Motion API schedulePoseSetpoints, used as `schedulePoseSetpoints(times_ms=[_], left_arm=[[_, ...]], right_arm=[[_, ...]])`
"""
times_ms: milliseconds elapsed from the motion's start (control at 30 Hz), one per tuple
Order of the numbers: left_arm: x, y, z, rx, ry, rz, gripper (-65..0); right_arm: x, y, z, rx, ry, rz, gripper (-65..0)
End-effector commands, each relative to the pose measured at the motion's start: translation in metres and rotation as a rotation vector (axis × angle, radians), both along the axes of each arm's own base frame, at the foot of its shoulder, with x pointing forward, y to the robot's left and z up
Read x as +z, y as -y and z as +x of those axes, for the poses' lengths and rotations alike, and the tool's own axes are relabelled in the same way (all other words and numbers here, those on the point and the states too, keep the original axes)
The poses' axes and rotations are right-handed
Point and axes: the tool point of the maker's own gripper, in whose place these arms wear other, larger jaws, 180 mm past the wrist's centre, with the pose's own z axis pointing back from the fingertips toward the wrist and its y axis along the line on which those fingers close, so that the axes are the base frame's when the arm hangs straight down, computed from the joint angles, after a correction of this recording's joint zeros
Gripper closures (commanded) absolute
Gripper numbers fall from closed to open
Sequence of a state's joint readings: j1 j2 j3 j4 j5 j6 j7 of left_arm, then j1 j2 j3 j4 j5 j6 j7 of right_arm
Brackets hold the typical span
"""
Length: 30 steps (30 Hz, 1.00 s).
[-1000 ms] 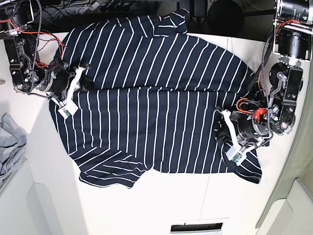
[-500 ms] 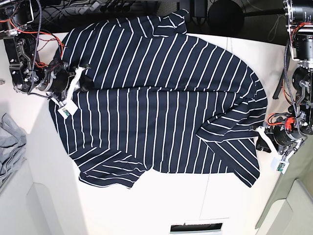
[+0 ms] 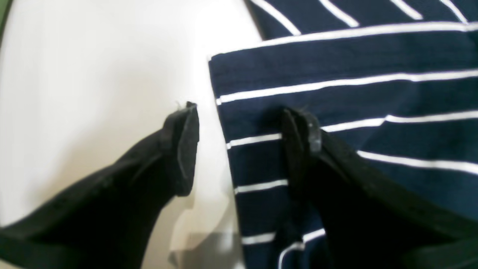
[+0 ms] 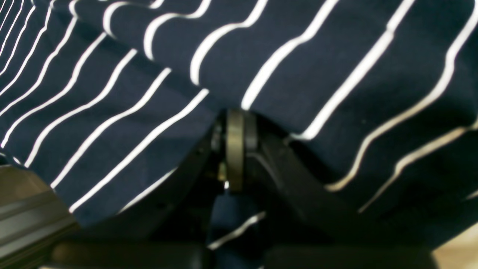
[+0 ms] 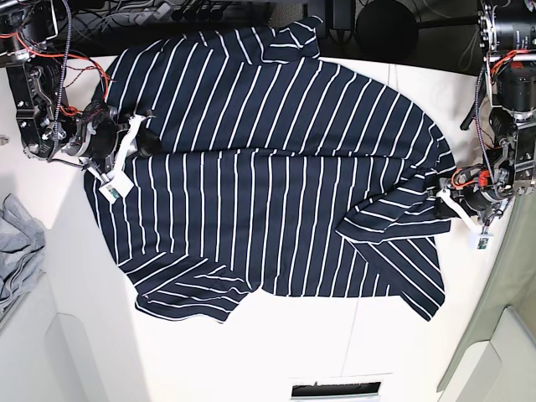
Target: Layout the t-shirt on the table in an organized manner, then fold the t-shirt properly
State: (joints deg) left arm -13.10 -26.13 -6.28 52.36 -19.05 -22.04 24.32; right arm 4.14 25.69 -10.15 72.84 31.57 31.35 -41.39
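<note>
The dark navy t-shirt [image 5: 268, 167] with thin white stripes lies spread on the white table [image 5: 251, 352], with a folded-over flap at its right side. My left gripper [image 5: 448, 204] is at the shirt's right edge. In the left wrist view it [image 3: 241, 145] is open: one finger [image 3: 183, 149] is over bare table [image 3: 93, 74], the other is over the shirt's edge [image 3: 354, 48]. My right gripper [image 5: 141, 139] is at the shirt's left side. In the right wrist view it [image 4: 235, 149] is shut on a fold of the shirt [image 4: 298, 56].
A light-grey cloth [image 5: 15, 251] lies off the table's left edge. Cables and dark gear [image 5: 167, 17] run along the back. A thin seam line [image 5: 352, 327] crosses the table's front part, ending near a dark slot [image 5: 335, 389].
My left gripper moved from on top of the shirt's lower right out past its right edge, then up to that edge. A folded flap now lies there. The right arm has not moved.
</note>
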Motion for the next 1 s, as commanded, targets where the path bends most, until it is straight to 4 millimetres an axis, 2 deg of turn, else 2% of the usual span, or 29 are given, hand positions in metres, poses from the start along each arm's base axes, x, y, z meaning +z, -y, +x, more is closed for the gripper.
schedulePoseSetpoints(times_ms=[0, 67, 100, 200, 233, 300, 400, 633, 767, 967], left_arm=[[0.011, -0.007, 0.010, 0.012, 0.031, 0.003, -37.4], [0.004, -0.006, 0.006, 0.020, 0.013, -0.008, -35.5], [0.002, -0.004, 0.005, 0.020, 0.009, -0.012, -30.6], [0.000, 0.001, 0.006, 0.017, 0.008, -0.021, -5.1], [0.000, 0.001, 0.006, 0.016, 0.009, -0.021, 0.0], [0.003, -0.001, 0.007, 0.013, -0.001, -0.016, 0.0], [0.010, -0.018, 0.001, 0.013, -0.059, 0.011, 0.0], [0.065, -0.054, 0.001, 0.005, -0.017, 0.030, 0.0], [0.079, -0.060, -0.018, -0.044, -0.058, 0.085, 0.0], [0.089, -0.071, -0.061, -0.086, -0.104, 0.163, 0.0]], right_arm=[[-0.006, 0.012, -0.007, 0.016, -0.034, -0.065, 0.0], [-0.006, 0.012, -0.007, 0.016, -0.035, -0.064, 0.0], [-0.006, 0.012, -0.007, 0.016, -0.035, -0.064, 0.0], [-0.006, 0.012, -0.007, 0.016, -0.034, -0.064, 0.0], [-0.006, 0.012, -0.007, 0.016, -0.035, -0.064, 0.0], [-0.006, 0.012, -0.007, 0.016, -0.034, -0.065, 0.0], [-0.006, 0.012, -0.007, 0.017, -0.034, -0.066, 0.0], [-0.007, 0.015, -0.007, 0.022, -0.032, -0.083, 0.0], [-0.010, 0.021, -0.007, 0.037, -0.028, -0.125, 0.0], [-0.012, 0.035, -0.003, 0.042, -0.008, -0.202, 0.0]])
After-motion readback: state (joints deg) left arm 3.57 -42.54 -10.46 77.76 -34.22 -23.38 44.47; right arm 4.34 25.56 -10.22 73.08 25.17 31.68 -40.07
